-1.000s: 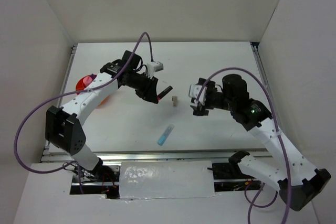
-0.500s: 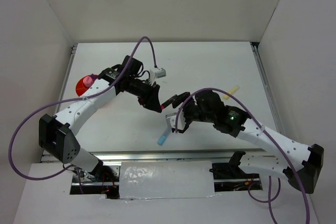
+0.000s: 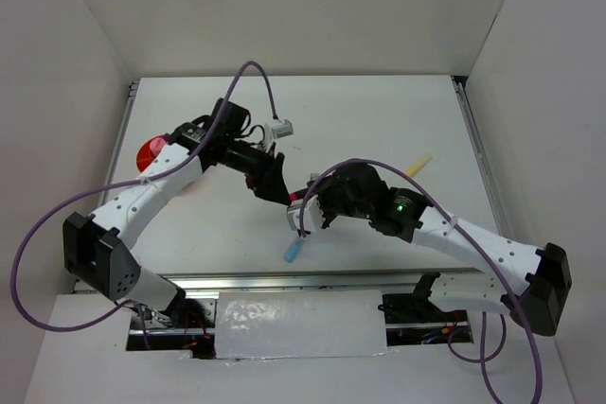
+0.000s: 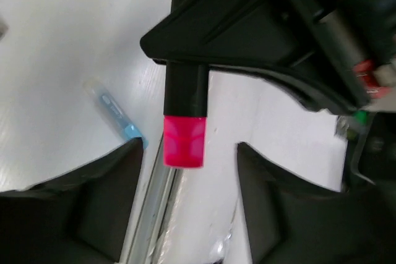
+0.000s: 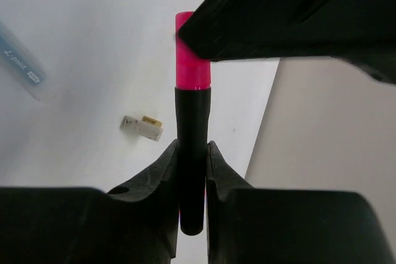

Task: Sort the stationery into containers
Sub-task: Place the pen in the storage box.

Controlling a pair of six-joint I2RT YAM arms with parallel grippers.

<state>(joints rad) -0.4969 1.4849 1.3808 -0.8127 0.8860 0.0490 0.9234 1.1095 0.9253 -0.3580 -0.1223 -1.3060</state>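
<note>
- Right gripper point(image 5: 192, 148): clamped tight on the black cap end of the pink highlighter point(image 5: 192, 66). Both fingers press the cap from either side, and the pink body sticks out past the fingertips.
- Left gripper point(image 4: 190, 149): fingers spread apart, one each side of the pink end. In the left wrist view there is a clear gap on both sides, so nothing is gripped. In the right wrist view one left finger overlaps the pink tip, but I can't tell contact from that angle.
- The two grippers meet nose to nose over the middle of the table point(image 3: 379, 111), slightly towards the near side, with the highlighter bridging them.
- Light blue highlighter point(image 3: 294, 251): lying flat on the table, just on the near side of the right gripper and close to the near edge. Nothing touches it.
- Beige block point(image 5: 142, 127): on the table beside the held highlighter in the right wrist view. It is partly hidden under the right gripper in the top view.
- Yellow highlighter point(image 3: 418, 165): lying on the table to the right, far side of the right arm, well apart from both grippers.
- Orange cup point(image 3: 149, 151): at the left edge of the table, partly covered by the left arm and well apart from the held highlighter. Its contents are not readable.
</note>
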